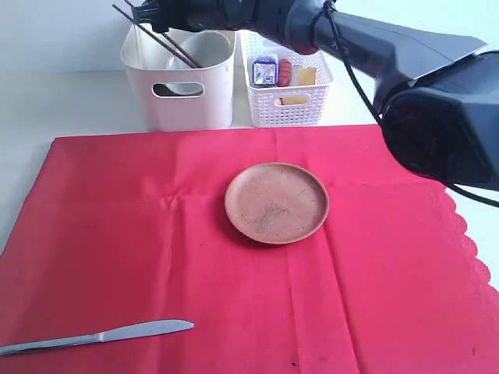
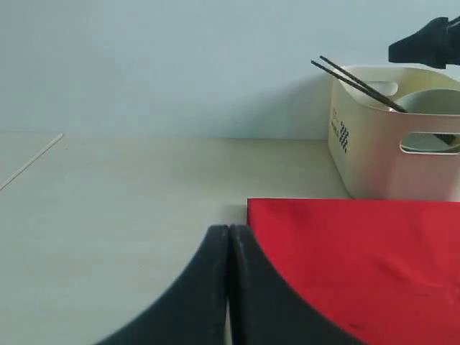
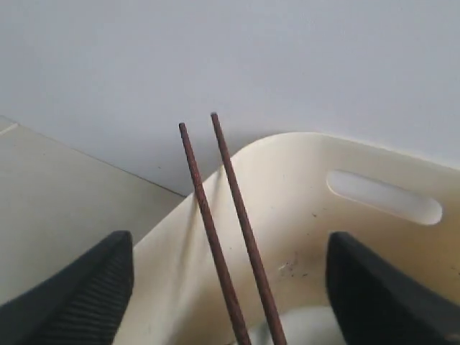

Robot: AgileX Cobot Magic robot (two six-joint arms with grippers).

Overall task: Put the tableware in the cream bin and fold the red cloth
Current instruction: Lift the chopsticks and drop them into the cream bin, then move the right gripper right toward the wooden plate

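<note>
A red cloth lies spread over the pale tabletop. A round wooden plate sits near its middle and a silver knife lies at the near left edge. Beyond the cloth's far edge stands the cream bin, and just to its right is a white lattice basket holding a small carton and food items. Dark chopsticks lean inside the bin beside a white bowl, with their tips jutting past the far left rim. The right arm reaches across above the bin. The right claw is spread wide and released, its fingers flanking the chopsticks without touching them. The left claw is clenched on nothing, high over the tabletop by the cloth's far left corner.
</note>
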